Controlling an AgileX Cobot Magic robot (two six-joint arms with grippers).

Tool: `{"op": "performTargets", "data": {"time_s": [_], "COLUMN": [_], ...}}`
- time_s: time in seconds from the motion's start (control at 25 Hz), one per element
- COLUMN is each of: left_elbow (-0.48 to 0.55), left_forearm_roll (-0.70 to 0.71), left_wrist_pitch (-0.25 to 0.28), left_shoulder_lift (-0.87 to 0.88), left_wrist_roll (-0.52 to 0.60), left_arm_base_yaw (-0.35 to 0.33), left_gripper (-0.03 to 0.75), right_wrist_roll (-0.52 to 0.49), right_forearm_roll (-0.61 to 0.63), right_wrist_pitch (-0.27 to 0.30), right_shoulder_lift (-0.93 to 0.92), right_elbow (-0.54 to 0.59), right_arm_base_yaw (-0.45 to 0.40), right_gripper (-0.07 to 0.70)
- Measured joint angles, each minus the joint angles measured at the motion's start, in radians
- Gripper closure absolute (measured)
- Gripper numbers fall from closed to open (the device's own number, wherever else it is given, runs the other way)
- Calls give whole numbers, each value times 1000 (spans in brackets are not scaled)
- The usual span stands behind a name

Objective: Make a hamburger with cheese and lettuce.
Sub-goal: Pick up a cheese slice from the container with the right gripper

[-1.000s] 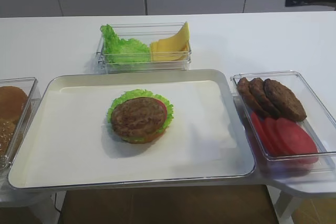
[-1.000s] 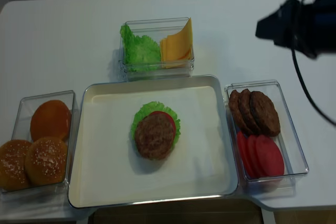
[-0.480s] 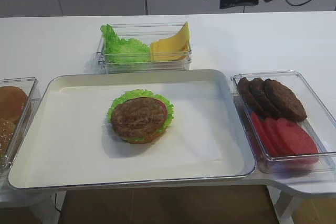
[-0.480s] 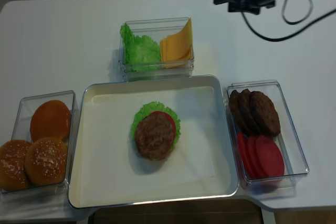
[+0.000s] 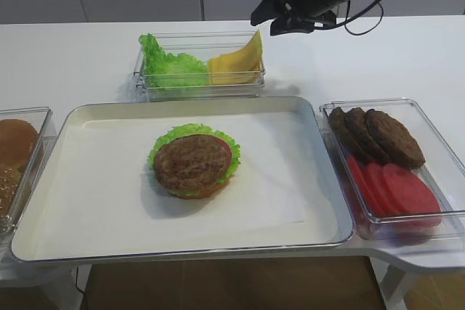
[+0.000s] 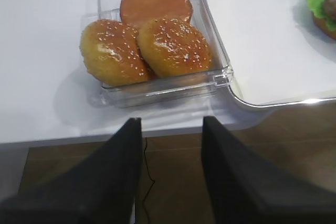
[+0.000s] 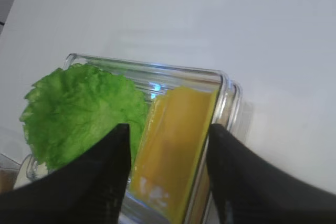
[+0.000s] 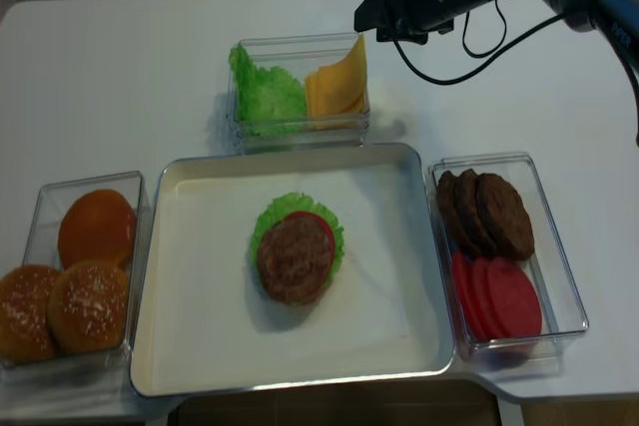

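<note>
The hamburger (image 5: 192,161) (image 8: 296,256) sits in the middle of the tray, with the patty on top over tomato, lettuce and bun. Yellow cheese (image 5: 236,63) (image 8: 336,87) (image 7: 176,145) leans in the right half of a clear box, beside loose lettuce (image 5: 171,67) (image 7: 84,114). My right gripper (image 5: 265,19) (image 8: 367,12) (image 7: 169,127) hangs open just above and to the right of that box; the cheese shows between its fingers, which do not touch it. My left gripper (image 6: 172,120) is open and empty over the table's front edge, near the bun box.
A clear box of buns (image 6: 157,40) (image 8: 70,276) stands left of the tray (image 5: 182,103). Another box at the right holds loose patties (image 5: 378,136) and tomato slices (image 5: 396,186). A black cable trails from the right arm over the back of the table.
The right arm has swung in from the far right to the cheese and lettuce box. Nothing on the table has moved.
</note>
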Motion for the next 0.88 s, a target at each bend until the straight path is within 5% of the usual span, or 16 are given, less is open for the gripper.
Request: {"op": "performTargets", "data": {"time_s": [0.48, 0.88], "left_elbow": [0, 0], "left_forearm_roll": [0, 0], "left_wrist_pitch": [0, 0], "left_shoulder_lift": [0, 0], "left_wrist_roll": [0, 0], "left_arm_base_yaw": [0, 0], "left_gripper": [428, 428], "right_wrist_roll": [20, 20], "right_forearm_roll": [7, 31], "right_wrist_pitch": [-40, -42], "right_shoulder_lift": [77, 82], "right_elbow": [-6, -7], "right_arm_base_yaw": [0, 1], "right_gripper": [313, 510]}}
